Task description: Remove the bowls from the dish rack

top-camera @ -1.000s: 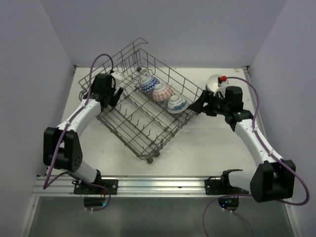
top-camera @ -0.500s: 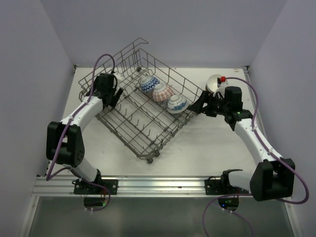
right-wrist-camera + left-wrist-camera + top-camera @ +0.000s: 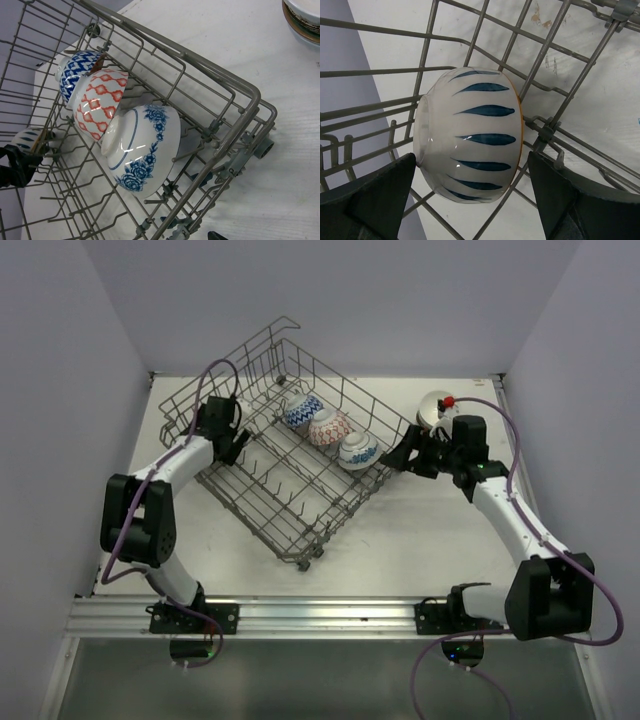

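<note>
Blue-striped bowl (image 3: 470, 135) now sits between spread L fingers (image 3: 370, 200), untouched, in rack (image 3: 546, 131) corner; L arm has crept in, grab looks next; R fingers (image 3: 400, 458) spread, empty, by rack

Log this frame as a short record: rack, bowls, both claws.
dish rack: grey wire, set cornerwise on the table
bowls in rack: four; zigzag bowl, red bowl, floral bowl in a row; striped bowl apart, left side
unloaded: stack on the table, far right
left claw: open, flanking the striped bowl
right claw: open, at the rack's right corner
</note>
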Action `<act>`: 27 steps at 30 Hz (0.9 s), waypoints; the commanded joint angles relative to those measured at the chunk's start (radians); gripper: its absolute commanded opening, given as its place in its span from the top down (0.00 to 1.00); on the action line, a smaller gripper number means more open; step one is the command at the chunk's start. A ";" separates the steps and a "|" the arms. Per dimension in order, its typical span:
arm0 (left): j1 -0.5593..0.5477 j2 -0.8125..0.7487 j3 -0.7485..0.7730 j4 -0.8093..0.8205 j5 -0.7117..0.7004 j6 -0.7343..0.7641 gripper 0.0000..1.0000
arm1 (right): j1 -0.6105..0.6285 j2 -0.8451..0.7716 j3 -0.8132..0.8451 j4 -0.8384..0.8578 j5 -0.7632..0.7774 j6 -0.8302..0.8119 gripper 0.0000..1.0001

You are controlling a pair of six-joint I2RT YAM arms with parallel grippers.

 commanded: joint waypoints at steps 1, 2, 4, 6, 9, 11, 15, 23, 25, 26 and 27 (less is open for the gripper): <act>0.010 0.017 0.015 0.045 0.008 0.022 0.04 | -0.002 0.008 0.022 0.014 -0.024 -0.002 0.20; 0.010 0.029 0.026 0.042 0.011 0.019 0.05 | -0.002 0.008 0.020 0.015 -0.027 -0.002 0.20; 0.010 0.043 0.035 0.036 0.013 0.019 0.06 | -0.002 0.008 0.023 0.012 -0.024 -0.005 0.20; 0.010 0.058 0.049 0.034 0.021 0.016 0.12 | -0.002 0.008 0.025 0.009 -0.018 -0.006 0.20; 0.010 0.070 0.067 0.020 0.022 -0.001 0.36 | -0.002 0.006 0.025 0.005 -0.011 -0.011 0.20; 0.006 0.058 0.064 0.031 0.015 -0.007 0.59 | -0.002 0.000 0.023 0.003 -0.005 -0.014 0.20; 0.006 0.028 0.061 0.046 -0.016 -0.016 0.81 | -0.002 -0.020 0.023 -0.006 -0.012 -0.015 0.20; -0.019 -0.075 0.081 0.042 -0.039 -0.031 0.94 | -0.002 -0.064 0.019 -0.014 -0.018 -0.028 0.20; -0.033 -0.101 0.078 0.051 -0.057 -0.018 0.95 | -0.002 -0.080 0.017 -0.012 -0.021 -0.026 0.20; -0.054 -0.109 0.074 0.054 -0.089 -0.011 0.96 | -0.002 -0.083 0.017 -0.015 -0.020 -0.026 0.20; -0.066 -0.117 0.069 0.066 -0.106 -0.002 0.96 | -0.002 -0.092 0.019 -0.015 -0.014 -0.026 0.20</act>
